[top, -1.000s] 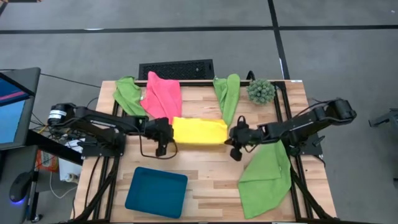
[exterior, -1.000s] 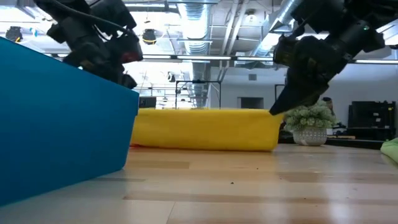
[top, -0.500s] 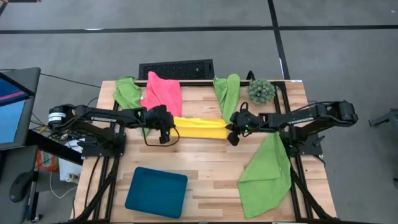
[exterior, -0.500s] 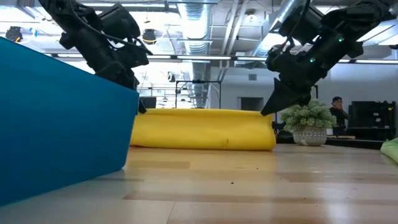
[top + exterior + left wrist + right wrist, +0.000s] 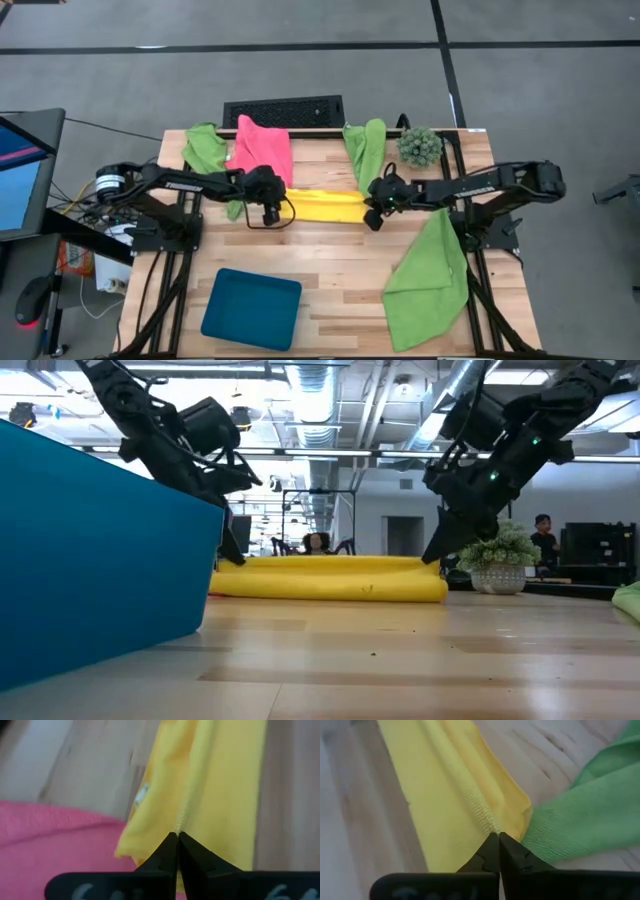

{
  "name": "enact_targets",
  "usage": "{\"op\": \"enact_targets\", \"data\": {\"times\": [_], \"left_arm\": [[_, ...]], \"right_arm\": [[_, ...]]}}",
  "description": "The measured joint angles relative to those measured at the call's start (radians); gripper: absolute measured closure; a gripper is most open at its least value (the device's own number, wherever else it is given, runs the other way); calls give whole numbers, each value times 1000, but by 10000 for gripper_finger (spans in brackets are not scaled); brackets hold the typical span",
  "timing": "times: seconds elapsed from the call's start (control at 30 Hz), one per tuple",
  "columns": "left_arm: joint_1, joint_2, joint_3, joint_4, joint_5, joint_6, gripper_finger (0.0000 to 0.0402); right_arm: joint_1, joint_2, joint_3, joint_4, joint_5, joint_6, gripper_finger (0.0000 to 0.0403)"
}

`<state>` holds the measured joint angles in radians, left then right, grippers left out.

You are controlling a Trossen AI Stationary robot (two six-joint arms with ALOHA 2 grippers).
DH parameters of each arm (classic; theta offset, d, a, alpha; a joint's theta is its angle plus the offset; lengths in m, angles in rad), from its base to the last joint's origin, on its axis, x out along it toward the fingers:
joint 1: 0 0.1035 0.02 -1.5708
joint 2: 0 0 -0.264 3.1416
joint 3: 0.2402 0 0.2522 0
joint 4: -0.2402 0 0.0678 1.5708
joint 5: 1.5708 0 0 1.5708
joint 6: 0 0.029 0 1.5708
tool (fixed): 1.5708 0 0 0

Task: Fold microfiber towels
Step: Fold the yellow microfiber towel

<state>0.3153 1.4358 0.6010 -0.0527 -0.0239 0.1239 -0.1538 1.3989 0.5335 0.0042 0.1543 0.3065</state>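
While both arms are working at the middle of the table (image 5: 330, 290), the step in hand is, as I judge it, the folding of the yellow towel (image 5: 325, 206) in half along its length. Going from left to right: the dark teal tray (image 5: 252, 308) is standing at the front left, and lime green towels (image 5: 203, 150) are lying at the back left, with the hot pink towel (image 5: 262, 150) just beside them.

The left gripper (image 5: 270, 212) is holding the left end of the yellow towel, next to the pink one. Its fingers (image 5: 165, 855) are closed tight and are pinching the stitched edge of the yellow cloth. This towel is lying now as a narrow strip, its held edge still raised, between the two grippers, as the low view is showing.

The right gripper (image 5: 372, 216) is holding the other end, where the yellow corner is touching another green towel (image 5: 580, 820). Its fingers (image 5: 492, 851) are looking closed on the hem too.

Farther right, the small plant (image 5: 419, 146) is standing at the back corner, and a large green towel (image 5: 428, 282) is lying at the front right.

The next move, I think, is calling for both grippers to let go of the hem together and lift straight up, without dragging the fold open.
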Motion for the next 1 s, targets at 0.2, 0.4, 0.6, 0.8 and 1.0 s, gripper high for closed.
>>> {"op": "enact_targets", "data": {"times": [0.2, 0.4, 0.6, 0.8, 1.0], "left_arm": [[1, -7, 0, 11, -31, 6, 401], [2, -7, 0, 26, -82, -2, 397], [3, -7, 5, 45, -113, -3, 348], [2, -7, 8, 47, -147, -14, 286], [13, -99, 52, 46, -150, -59, 251]], "right_arm": [[-3, 35, 13, 11, 8, 0, 373], [-28, 36, 14, 8, 35, 6, 357], [-53, 36, 13, 0, 35, 7, 309], [-58, 20, 13, 19, 32, 32, 246], [-39, -52, 7, 188, 35, -47, 224]]}}
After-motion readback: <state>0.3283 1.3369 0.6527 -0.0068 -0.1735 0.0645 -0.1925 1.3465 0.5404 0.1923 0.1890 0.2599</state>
